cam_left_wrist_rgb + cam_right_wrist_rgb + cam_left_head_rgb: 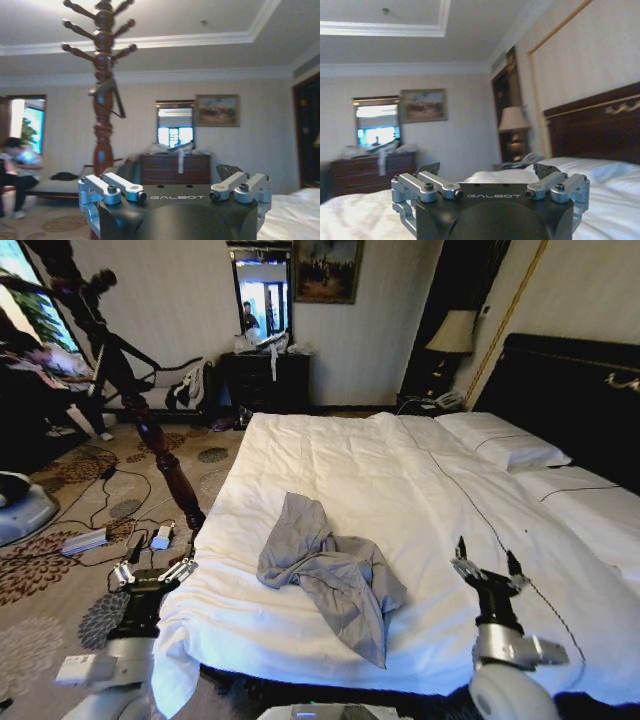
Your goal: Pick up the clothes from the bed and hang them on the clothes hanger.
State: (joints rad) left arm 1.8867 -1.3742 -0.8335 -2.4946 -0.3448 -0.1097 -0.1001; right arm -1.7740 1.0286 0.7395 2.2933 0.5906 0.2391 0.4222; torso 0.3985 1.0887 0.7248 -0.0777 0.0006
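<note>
Clothes [330,570] lie crumpled on the bed [400,470] before you, between your released left hand [152,572] and released right hand [487,565].

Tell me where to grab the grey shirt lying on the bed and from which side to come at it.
Grip the clothes at the raised, bunched folds near the middle of the heap, coming straight down from above. The fabric lies crumpled on the bed, and the flat edges would probably be harder to pinch without catching the duvet. The open right gripper hovers over the bed; the open left gripper is off the bed's edge.
</note>
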